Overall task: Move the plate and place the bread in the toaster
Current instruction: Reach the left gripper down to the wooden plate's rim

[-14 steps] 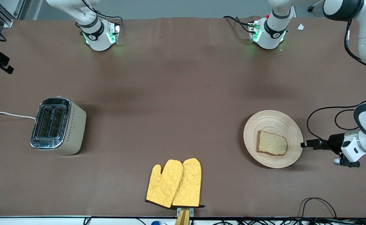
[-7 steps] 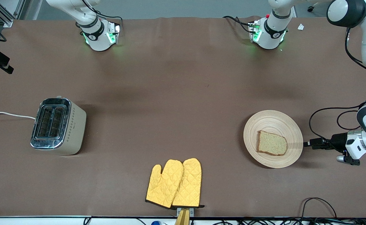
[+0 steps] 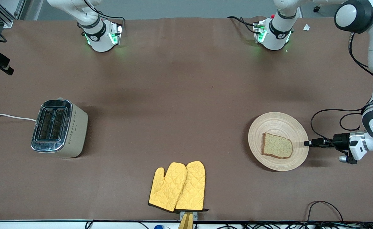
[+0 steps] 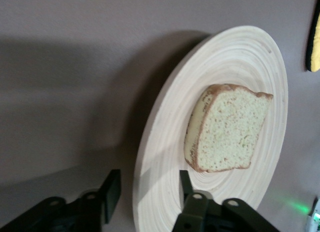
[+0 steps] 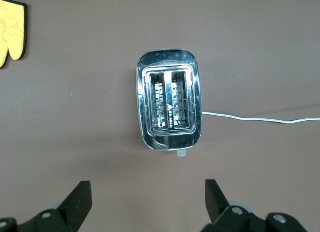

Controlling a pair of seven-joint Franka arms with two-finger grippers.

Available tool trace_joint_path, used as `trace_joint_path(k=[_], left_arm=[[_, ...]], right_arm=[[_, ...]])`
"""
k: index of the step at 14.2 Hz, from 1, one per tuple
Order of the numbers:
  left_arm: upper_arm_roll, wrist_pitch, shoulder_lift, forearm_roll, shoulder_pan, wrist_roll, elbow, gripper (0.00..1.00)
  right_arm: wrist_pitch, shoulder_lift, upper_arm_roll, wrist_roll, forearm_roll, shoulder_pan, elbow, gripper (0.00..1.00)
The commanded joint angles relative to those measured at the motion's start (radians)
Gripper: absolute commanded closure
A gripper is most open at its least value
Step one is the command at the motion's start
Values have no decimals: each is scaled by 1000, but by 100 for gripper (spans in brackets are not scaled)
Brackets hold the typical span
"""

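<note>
1. Since half a second ago my left gripper (image 3: 306, 143) has slid in toward the plate's rim; plate, bread and toaster have not shifted.
2. Toaster (image 3: 59, 128) stands at the right arm's end of the table, slots up and empty. My right gripper (image 5: 147, 204) hangs over it, fingers wide apart, waiting.
3. Oven mitts (image 3: 177, 186) lie nearer the front camera than the plate, untouched.
4. Plate (image 3: 283, 122) sits at the left arm's end, bread (image 3: 277, 145) flat on it.
5. Left fingers (image 4: 111, 189) stand apart, straddling the rim, not yet clamped.
6. Risks: a one-sided rim pinch may tilt the plate and slide the bread off; a shallow grip may slip.
</note>
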Motion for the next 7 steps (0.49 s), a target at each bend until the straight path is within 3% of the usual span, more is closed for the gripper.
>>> trace_joint_path(k=[1,2,4,7], left_arm=[[-8,-34,15,-15,8,15,9,72],[-8,-46,18,-17,8,35,9,84],[-9,-78,26,-18,1,47,10,96],[-39,-92,28,-43,-24,44,13,100]], right_arm=[[-8,-1,6,-1,14,-12,5,0],[-8,-1,6,-1,14,-12,5,0],[-7,-1,4,-1,14,-12,5,0],[-8,-1,4,-1,14,-12,5,0]])
